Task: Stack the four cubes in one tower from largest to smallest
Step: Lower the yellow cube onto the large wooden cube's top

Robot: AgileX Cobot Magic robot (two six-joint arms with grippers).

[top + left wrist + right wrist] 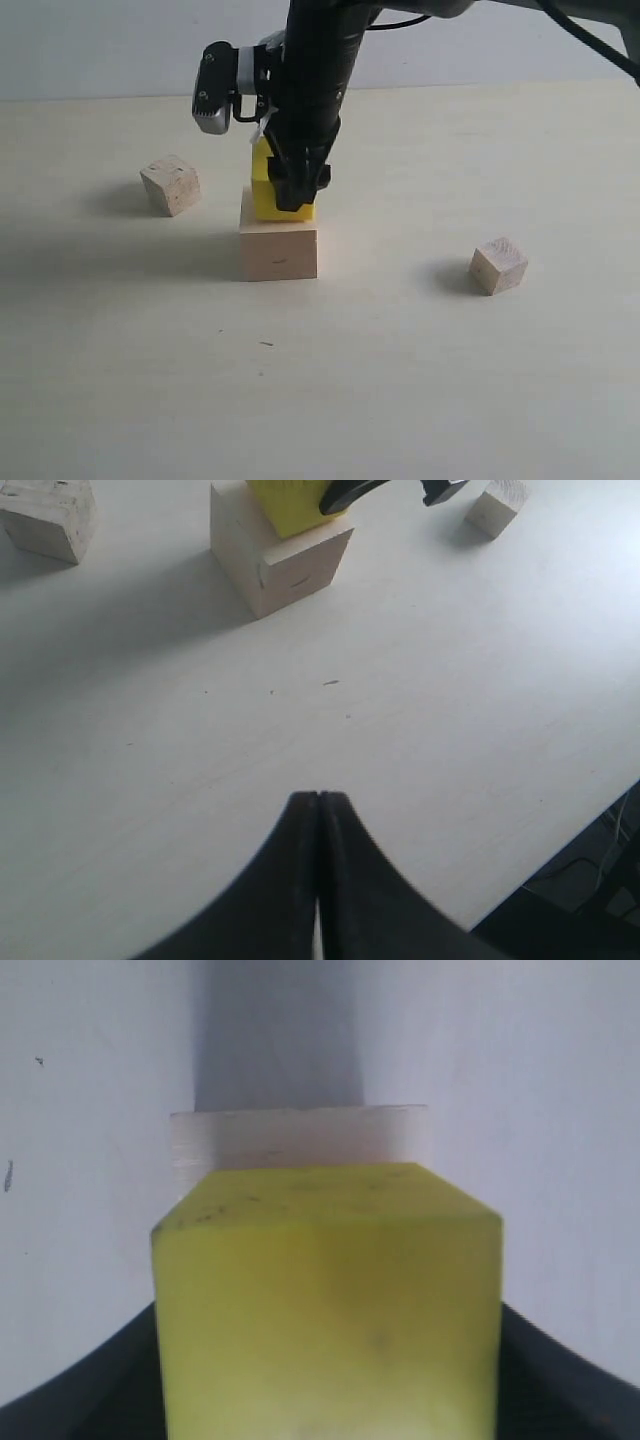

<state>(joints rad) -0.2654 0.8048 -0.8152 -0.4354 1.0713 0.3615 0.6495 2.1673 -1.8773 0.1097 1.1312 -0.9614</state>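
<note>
The large pale wooden cube stands mid-table. The yellow cube is on its top, or a hair above it; contact cannot be told. My right gripper comes down from above and is shut on the yellow cube. A small wooden cube with dark grain marks lies to the left. The smaller pale cube lies to the right. My left gripper is shut on nothing, over bare table nearer the front.
The pale table's edge runs close to my left gripper, with dark floor and cables beyond it. A wall rises behind the table at the back. The right arm's black body hangs over the stack.
</note>
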